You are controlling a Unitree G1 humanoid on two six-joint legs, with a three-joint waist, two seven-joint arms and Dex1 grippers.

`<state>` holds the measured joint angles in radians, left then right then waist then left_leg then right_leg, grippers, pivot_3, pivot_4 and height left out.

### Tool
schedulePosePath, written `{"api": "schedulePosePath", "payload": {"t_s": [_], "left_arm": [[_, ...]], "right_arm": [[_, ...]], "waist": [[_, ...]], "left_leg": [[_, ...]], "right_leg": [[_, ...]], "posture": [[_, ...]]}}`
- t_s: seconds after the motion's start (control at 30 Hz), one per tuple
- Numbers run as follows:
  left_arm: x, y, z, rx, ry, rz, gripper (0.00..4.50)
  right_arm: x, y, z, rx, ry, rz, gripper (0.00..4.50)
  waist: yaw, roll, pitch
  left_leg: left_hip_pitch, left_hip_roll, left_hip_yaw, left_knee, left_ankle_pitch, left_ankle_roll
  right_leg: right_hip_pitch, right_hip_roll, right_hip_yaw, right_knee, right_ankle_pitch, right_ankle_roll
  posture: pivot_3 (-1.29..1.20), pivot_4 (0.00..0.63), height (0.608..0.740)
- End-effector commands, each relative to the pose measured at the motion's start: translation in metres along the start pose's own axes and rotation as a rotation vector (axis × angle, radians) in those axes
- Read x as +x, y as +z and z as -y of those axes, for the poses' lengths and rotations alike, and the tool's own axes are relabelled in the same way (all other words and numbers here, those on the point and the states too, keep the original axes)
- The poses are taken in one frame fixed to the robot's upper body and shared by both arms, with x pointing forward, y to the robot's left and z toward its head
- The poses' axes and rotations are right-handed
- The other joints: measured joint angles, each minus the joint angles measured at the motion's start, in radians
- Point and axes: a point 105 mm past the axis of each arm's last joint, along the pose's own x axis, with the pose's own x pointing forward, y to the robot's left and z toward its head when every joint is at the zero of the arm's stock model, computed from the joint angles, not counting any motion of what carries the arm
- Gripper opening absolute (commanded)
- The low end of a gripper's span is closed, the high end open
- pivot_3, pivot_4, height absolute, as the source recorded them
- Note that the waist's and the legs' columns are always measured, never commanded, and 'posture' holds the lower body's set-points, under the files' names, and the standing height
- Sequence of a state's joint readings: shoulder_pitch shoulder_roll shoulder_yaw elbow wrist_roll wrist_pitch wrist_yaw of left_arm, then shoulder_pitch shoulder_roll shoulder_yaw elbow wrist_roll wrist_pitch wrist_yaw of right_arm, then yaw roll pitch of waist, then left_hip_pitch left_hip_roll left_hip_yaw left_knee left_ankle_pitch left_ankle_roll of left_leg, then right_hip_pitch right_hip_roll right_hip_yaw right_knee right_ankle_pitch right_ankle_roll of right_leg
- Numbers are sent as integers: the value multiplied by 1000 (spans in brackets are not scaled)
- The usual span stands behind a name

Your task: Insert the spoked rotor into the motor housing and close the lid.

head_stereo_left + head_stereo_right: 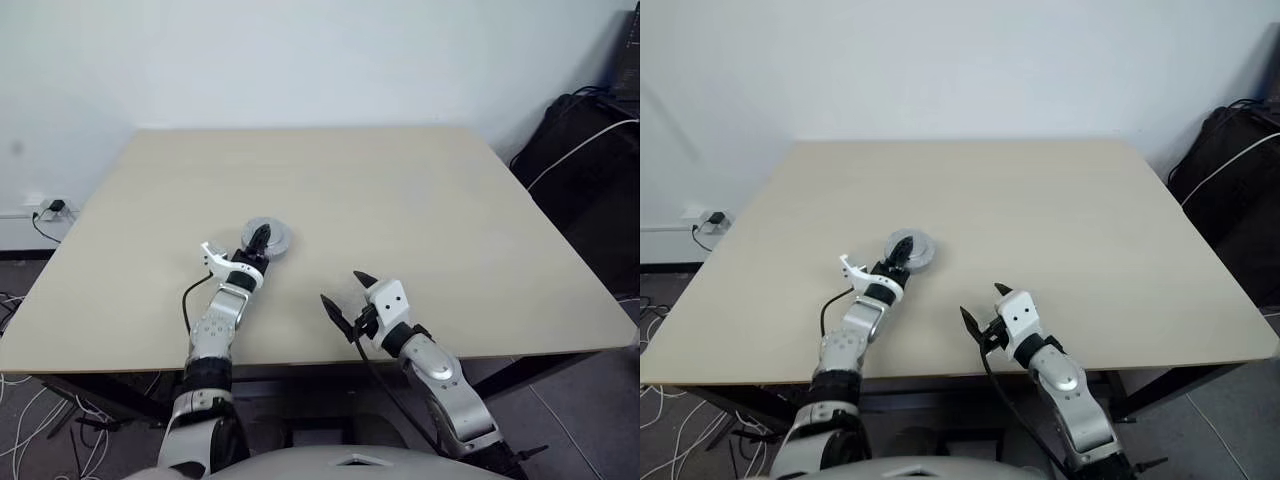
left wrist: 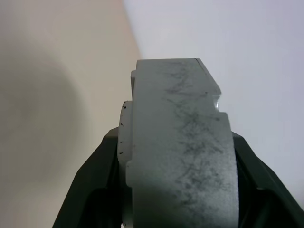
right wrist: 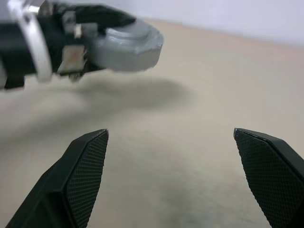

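My left gripper [image 1: 260, 238] is out over the middle of the table [image 1: 400, 210], clamped on a round pale-grey metal assembly [image 1: 268, 237]. From the head camera it reads as a silver disc with my black fingers across its top. In the left wrist view I see it edge-on, a thick grey scuffed body [image 2: 183, 142] wedged between my two fingers [image 2: 97, 190], one on each flat face. I cannot tell from here which of the motor parts it is, or whether several are stacked together; no copper windings or spokes show. In the right wrist view it hangs above the tabletop [image 3: 128, 45], a soft shadow on the wood below it, so it is off the surface.

My right gripper [image 1: 343, 296] sits nearer the table's front edge, well apart from the left, its fingers [image 3: 85, 175] spread wide with nothing between them, just bare wood. It points across towards the left gripper and the part.

Around me: pale wooden table, white wall behind. A black bag [image 1: 590, 160] with a white cable over it stands off the table's right side. A wall socket [image 1: 50, 209] with a plug sits low on the left, and loose cables [image 1: 25, 420] trail on the floor there. Nothing lies on the table between my two grippers.
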<state>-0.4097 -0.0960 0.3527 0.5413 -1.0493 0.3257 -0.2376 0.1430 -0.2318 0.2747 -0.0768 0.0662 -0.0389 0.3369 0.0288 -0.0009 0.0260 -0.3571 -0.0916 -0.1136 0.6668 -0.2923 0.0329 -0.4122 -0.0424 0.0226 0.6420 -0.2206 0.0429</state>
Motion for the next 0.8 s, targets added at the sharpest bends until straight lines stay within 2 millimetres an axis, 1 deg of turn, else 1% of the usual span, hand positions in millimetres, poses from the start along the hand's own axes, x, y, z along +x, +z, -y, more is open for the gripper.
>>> {"api": "schedulePosePath", "payload": {"t_s": [0.03,0.1,0.23,0.33,0.47,0.53,0.57,0.63,0.7,0.77,0.8], "left_arm": [[18,11,10,10,-2,43,2136],[26,14,8,8,26,49,2136],[39,20,5,22,97,76,2136],[45,21,2,36,146,73,2136],[47,19,-6,57,219,53,2136],[46,17,-10,68,247,36,2861],[46,17,-13,66,261,31,3082],[43,15,-18,68,285,22,3692],[39,14,-25,77,315,9,4411],[34,14,-35,90,352,-7,4461],[28,13,-42,107,380,-25,4461]], "right_arm": [[0,4,1,2,-12,35,4500],[-1,2,0,30,-26,34,4500],[-1,2,0,34,-36,33,4500],[-1,1,1,32,-37,26,4500],[-1,0,0,31,-32,16,4500],[-1,-1,0,29,-31,4,4500],[0,-1,0,30,-30,2,4500],[1,0,0,35,-29,2,4500],[2,1,0,40,-27,0,4500],[2,0,0,46,-20,-6,4500],[2,0,-1,53,-16,-12,4500]], "waist": [[-2,-1,0],[-1,-1,1],[-2,-3,2],[-1,-3,2],[-2,-3,2],[-2,-3,2],[-2,-3,2],[-3,-3,2],[-4,-3,0],[-7,-3,-1],[-11,-3,-1]], "left_leg": [[0,0,0,0,0,0],[0,1,0,0,0,0],[0,1,-1,0,0,0],[0,1,-1,0,0,0],[0,1,-1,0,0,0],[0,0,-1,0,0,0],[0,0,-1,0,0,0],[0,0,-1,0,0,0],[0,0,-1,0,0,0],[3,0,-1,0,0,0],[5,0,-1,0,0,0]], "right_leg": [[0,0,0,0,0,0],[0,1,0,0,1,-1],[-1,1,0,0,1,-2],[0,1,0,0,1,-1],[0,1,0,1,1,-1],[0,1,0,1,1,-1],[0,1,0,1,1,-1],[-1,0,0,1,1,-1],[0,0,0,2,1,-1],[2,0,0,2,1,-2],[4,0,0,2,1,-2]], "posture": [[0,0,740],[0,0,740],[0,0,740],[0,0,740],[0,0,740],[0,0,740],[0,0,740],[0,0,740],[0,0,740],[0,0,740],[0,0,740]]}}
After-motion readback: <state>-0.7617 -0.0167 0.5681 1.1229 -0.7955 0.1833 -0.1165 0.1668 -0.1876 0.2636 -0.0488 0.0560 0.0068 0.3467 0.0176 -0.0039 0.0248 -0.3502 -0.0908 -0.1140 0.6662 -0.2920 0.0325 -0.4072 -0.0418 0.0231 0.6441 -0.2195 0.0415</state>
